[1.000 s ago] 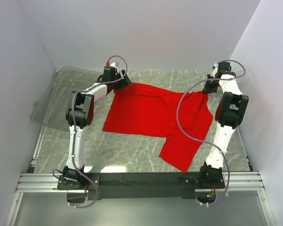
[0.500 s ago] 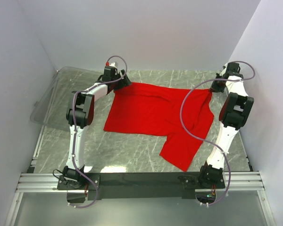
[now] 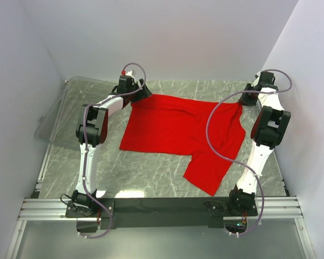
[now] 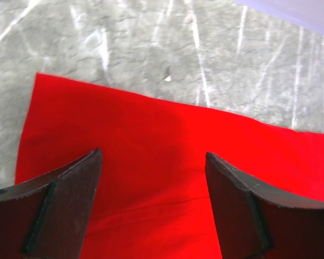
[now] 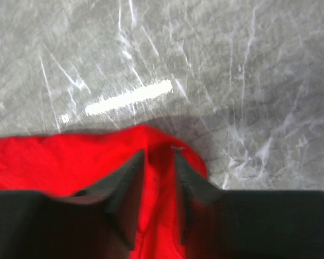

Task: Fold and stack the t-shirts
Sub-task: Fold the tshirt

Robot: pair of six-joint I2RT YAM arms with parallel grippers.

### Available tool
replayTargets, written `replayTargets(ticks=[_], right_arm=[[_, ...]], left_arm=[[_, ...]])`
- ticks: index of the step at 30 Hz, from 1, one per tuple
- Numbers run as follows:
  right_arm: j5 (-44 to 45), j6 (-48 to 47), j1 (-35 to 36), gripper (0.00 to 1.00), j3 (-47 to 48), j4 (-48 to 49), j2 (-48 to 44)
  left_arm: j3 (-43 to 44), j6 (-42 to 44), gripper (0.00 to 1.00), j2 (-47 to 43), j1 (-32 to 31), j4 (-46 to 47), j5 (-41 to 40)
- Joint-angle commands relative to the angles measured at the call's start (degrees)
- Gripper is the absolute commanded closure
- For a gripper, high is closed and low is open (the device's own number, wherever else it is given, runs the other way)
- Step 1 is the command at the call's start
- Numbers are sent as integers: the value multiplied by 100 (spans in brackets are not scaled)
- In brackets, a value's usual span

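- Item: t-shirt (image 3: 175, 127), 1 pc, plain red, short-sleeved, no print. It lies spread on the worktop (image 3: 146, 175), mostly on the far half, betw. the two arms. One flap runs out toward the near right. It is largely flat, w/ some creases near the right edge.
- Left gripper (image 3: 142, 95): sits at the shirt's far-left corner. In the wrist view (image 4: 152, 156) we see the jaws wide apart over red cloth, just inside the corner's edges. They hold nothing, and we can't tell whether the tips touch the fabric.
- Right gripper (image 3: 242, 102): sits at the shirt's far-right corner. In the wrist view (image 5: 157, 154) the jaws stand narrow, but are opening, letting go of the red cloth that lies betw. them.
- Handling (our judgement): light, soft, limp, w/ no stiffness to hold a shape. It will likely sag and drape once lifted and drag on the worktop rather than slide clean. Not fragile. A thin pinch could slip out, or take one layer only.
- Where to hold (our judgement): at corners and hems, one per arm, so the edge betw. them stays taut. We rate the far-left corner the natural mate to the far-right one. A mid-panel grab would bunch it.
- Also present: clear plastic bin (image 3: 54, 116), far left by the wall, apart from the shirt.
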Motion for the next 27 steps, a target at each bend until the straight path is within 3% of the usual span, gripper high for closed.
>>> replayTargets(ticks=[1, 8, 11, 15, 16, 17, 19, 20, 23, 27], right_arm=[[-127, -372, -44, 62, -263, 360, -558], [111, -872, -97, 58, -509, 80, -1366], [-405, -1627, -88, 58, -755, -376, -1796], [-1723, -3919, -88, 59, -1229, -1587, -2456], [-2031, -4472, -88, 59, -1370, -2373, -2588], [-2364, -5748, -88, 58, -1711, -2834, -2850], [-2420, -6827, -88, 58, -2335, -3546, -3238], [-2238, -7868, -105, 58, -3104, -3637, -3770], [-1894, -9243, -106, 54, -4617, -3366, -4913], [-1508, -10337, -88, 49, -5518, -3505, -5664]], left_arm=[[-24, 75, 17, -405, -22, 518, 398], [-111, 408, 16, -1134, -22, 562, 399], [-453, 698, 15, -1723, -31, 589, 294], [-1603, 1076, 15, -3046, -40, 597, -48], [-1884, 1182, 15, -3304, -40, 606, -93], [-2444, 1226, 15, -3576, -40, 571, -128], [-2974, 1323, 15, -4297, -40, 405, -207], [-3421, 1315, 15, -4508, -40, 291, -199], [-4291, 1210, 15, -5291, -40, -96, -93], [-5067, 876, 15, -6108, -31, -544, -338]])
